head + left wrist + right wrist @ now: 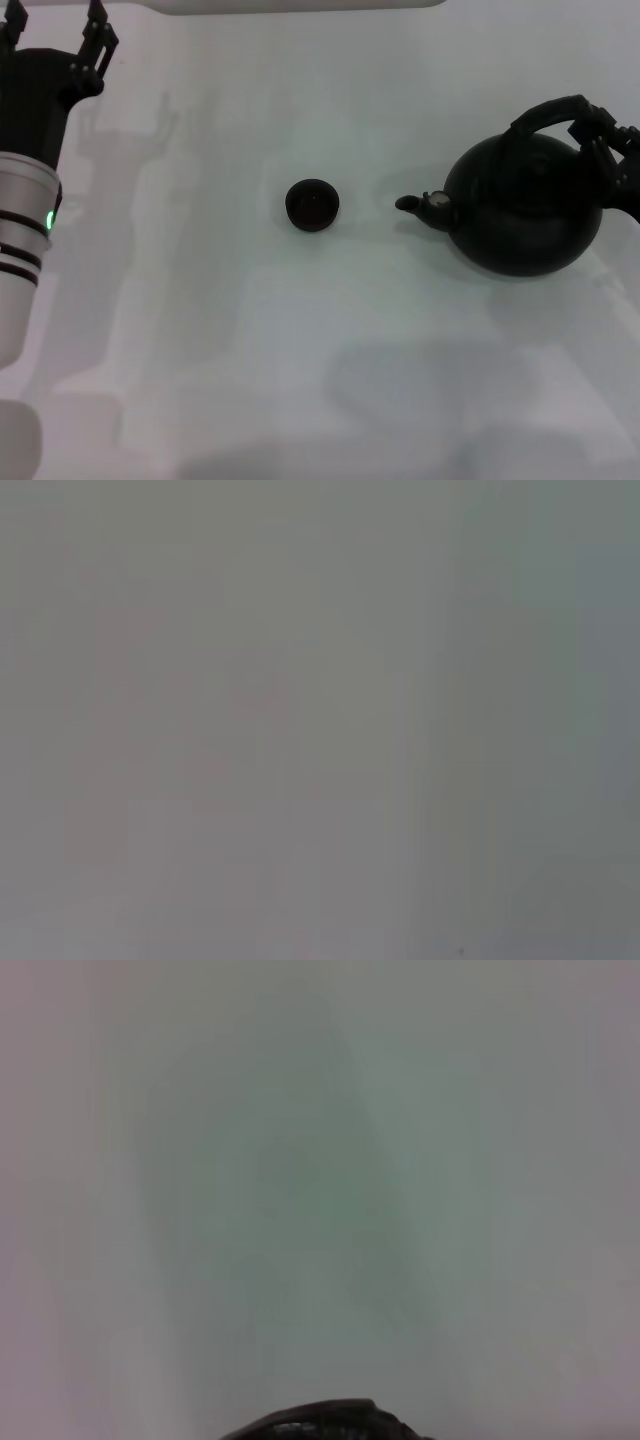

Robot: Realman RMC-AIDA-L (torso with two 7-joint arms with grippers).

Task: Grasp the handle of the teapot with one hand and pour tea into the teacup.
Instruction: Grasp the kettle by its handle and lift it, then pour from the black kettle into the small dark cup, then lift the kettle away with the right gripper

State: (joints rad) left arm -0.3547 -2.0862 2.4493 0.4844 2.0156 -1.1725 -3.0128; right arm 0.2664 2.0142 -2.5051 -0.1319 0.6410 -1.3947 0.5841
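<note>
The matte black teapot [520,210] stands upright on the white table at the right, its stubby spout [408,203] pointing left toward the teacup. The small dark teacup [312,205] stands in the middle, a short gap from the spout. My right gripper [604,135] is at the right end of the arched handle [545,112] and is closed on it. A dark sliver of the handle [320,1422] shows in the right wrist view. My left gripper [52,30] is open and empty at the far left, well away from both.
The white table [300,350] spreads around the cup and pot. The left arm's silver and black forearm [25,230] runs along the left edge. The left wrist view shows only plain grey surface.
</note>
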